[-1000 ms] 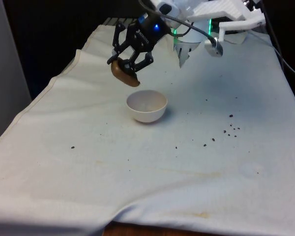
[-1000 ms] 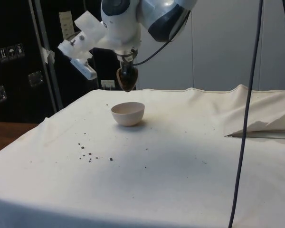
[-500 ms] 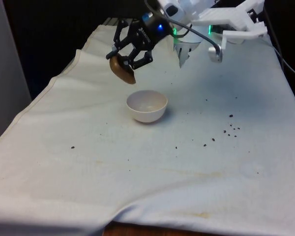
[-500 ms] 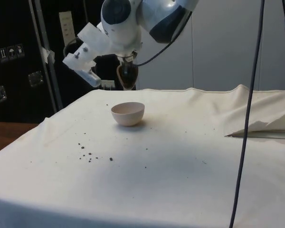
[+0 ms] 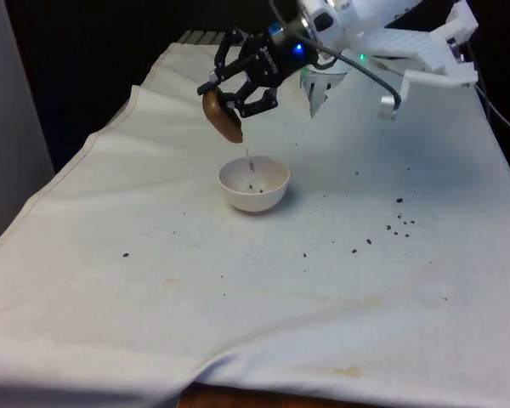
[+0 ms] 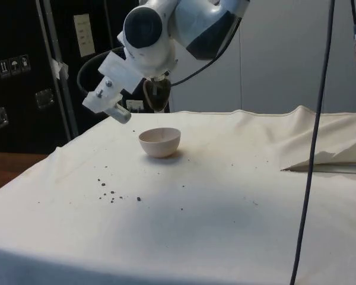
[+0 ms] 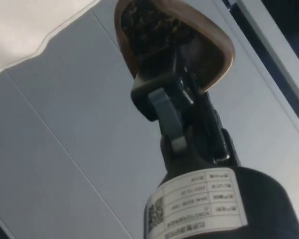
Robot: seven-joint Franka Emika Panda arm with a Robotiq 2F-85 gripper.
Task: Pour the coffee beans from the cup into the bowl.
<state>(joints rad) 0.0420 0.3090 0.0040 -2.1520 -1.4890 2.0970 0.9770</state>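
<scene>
A: Largest item?
B: Table under a white cloth point(image 5: 263, 323), creased and faintly stained, spread below the hand.

A: Next?
B: White jointed robot arm point(image 6: 184, 24), reaching in above the cloth, wrist turned over.

A: The hand?
B: Black two-finger gripper point(image 5: 238, 106), clenched on a small brown glossy cup point(image 5: 223, 117). The wrist view shows a finger point(image 7: 172, 122) pressed against the cup's rim point(image 7: 204, 45).

A: The cup's attitude?
B: Tipped steeply, mouth angled downward, held in the air with no contact with anything beneath. Dark beans sit inside it point(image 7: 149, 27).

A: What lies under the hand?
B: Round white ceramic bowl point(image 5: 254, 184), upright on the cloth, directly below and slightly towards the front view's right of the cup. In the side view it stands just under the cup point(image 6: 156, 95).

A: Smallest items?
B: Dark coffee beans: a few caught falling between cup and bowl point(image 5: 251, 166), and a scatter loose on the cloth point(image 5: 398, 225), well apart from the hand, off to the front view's right.
</scene>
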